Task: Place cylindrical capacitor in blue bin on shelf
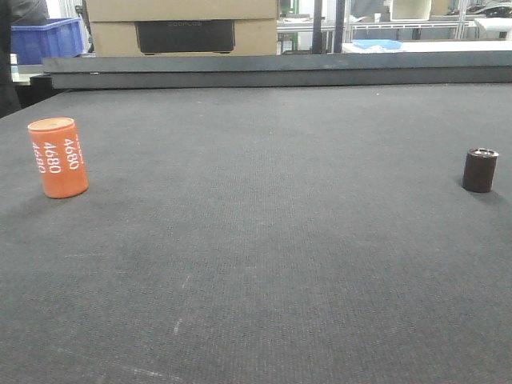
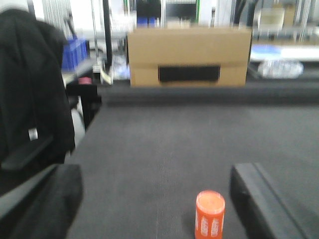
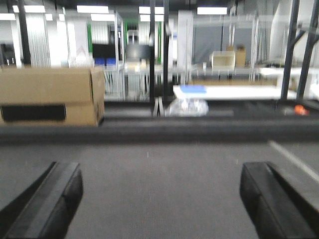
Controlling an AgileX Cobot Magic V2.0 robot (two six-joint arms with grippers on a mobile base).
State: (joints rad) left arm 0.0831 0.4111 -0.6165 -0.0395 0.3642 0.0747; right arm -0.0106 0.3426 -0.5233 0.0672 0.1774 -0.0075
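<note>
on our dark grey table the small dark capacitor stands far right, untouched, and our left gripper and right gripper gape empty, so we think we must reach and grab it first.

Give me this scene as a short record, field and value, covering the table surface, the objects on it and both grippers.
surface: dark grey textured mat
left object: orange cylinder printed 4680, standing on end at the mat's left side
right object: small dark brown cylinder, standing on end at far right
left gripper: open, orange cylinder ahead between its fingers, untouched
right gripper: open, nothing between its fingers
background: brown cardboard box; blue plastic bin beyond the mat's far left corner
</note>
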